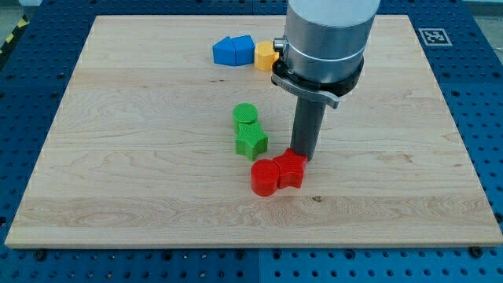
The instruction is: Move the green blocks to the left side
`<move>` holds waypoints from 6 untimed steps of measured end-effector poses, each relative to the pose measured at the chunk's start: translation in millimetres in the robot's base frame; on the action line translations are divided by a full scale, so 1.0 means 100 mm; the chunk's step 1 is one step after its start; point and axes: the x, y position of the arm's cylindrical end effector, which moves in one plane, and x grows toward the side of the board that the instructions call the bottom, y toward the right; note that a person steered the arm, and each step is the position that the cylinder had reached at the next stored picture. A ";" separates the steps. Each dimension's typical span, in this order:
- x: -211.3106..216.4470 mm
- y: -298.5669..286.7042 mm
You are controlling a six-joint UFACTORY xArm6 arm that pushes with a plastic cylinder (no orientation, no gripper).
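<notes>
Two green blocks (248, 130) just left of my tip (304, 158), no gripper fitted, tip touching red block (291, 168)

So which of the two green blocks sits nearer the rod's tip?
The green star-shaped block, the lower one, touching the green cylinder above it. My tip stands to its right, against the red blocks.

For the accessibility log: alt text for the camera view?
My tip touches the red star-shaped block beside a red cylinder; a green cylinder and green star-shaped block sit left, mid wooden board.
</notes>
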 end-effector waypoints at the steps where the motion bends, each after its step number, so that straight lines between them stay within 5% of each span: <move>1: -0.14 -0.11; 6: -0.15 -1.56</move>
